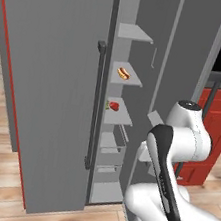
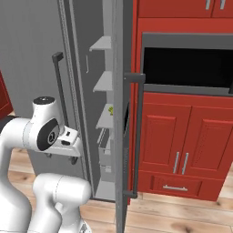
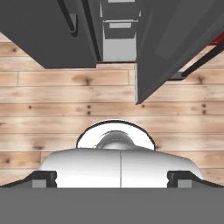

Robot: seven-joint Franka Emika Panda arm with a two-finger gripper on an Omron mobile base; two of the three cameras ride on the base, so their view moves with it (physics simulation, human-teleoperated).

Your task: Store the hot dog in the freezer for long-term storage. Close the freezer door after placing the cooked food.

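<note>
Hand view looks straight down at the wooden floor [image 3: 65, 94], with the bottom edges of the freezer door [image 3: 48, 39] and the other fridge door [image 3: 170, 43] across the top of the frame and a slim gap between them showing a pale drawer front. The finger tips of the hand show at the bottom left and right, wide apart with nothing between them, so it is open and holds nothing.

Left base view shows the white arm [image 1: 178, 143] folded in the lower right of the frame, its wrist end just in front of the gap. Left of it the other fridge door [image 1: 55, 88] is shut, with its long dark bar handle [image 1: 94, 105] running down its right edge. Through the gap the freezer [image 1: 117, 113] shows pale grey shelves and drawers. The hot dog [image 1: 123, 73] lies on the second shelf from the top, in the upper centre of the frame. A small red strawberry [image 1: 113, 105] sits on the shelf below it.

Right base view has red cabinets [image 2: 182, 136] filling the right half, beside the fridge.
</note>
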